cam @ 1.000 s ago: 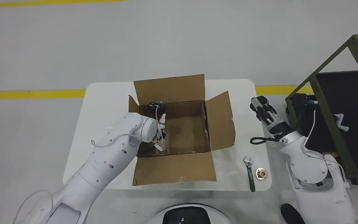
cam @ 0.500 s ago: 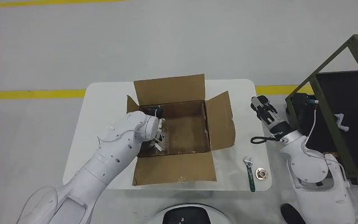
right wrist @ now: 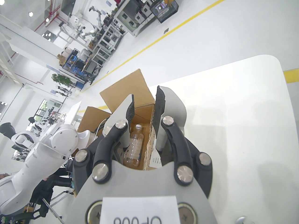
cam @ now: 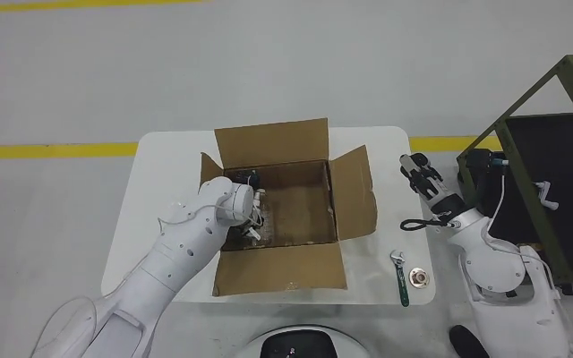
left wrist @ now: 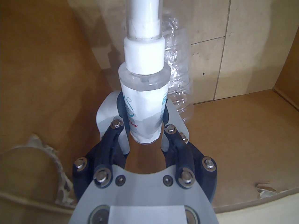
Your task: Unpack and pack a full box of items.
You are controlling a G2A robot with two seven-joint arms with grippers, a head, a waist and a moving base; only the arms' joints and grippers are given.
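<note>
Left gripper (left wrist: 142,111) inside the open brown cardboard box (cam: 279,268), left part. Its jaws are clamped on a clear spray bottle with white pump and label (left wrist: 143,89), and a clear plastic bottle (left wrist: 178,75) lies just beyond it. Right gripper (right wrist: 144,108) at the white table's (cam: 170,170) right edge — jaws parted, holding nothing.

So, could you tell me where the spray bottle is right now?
In the left wrist view, the spray bottle is gripped in the left hand inside the cardboard box, beside a clear plastic bottle.
</note>
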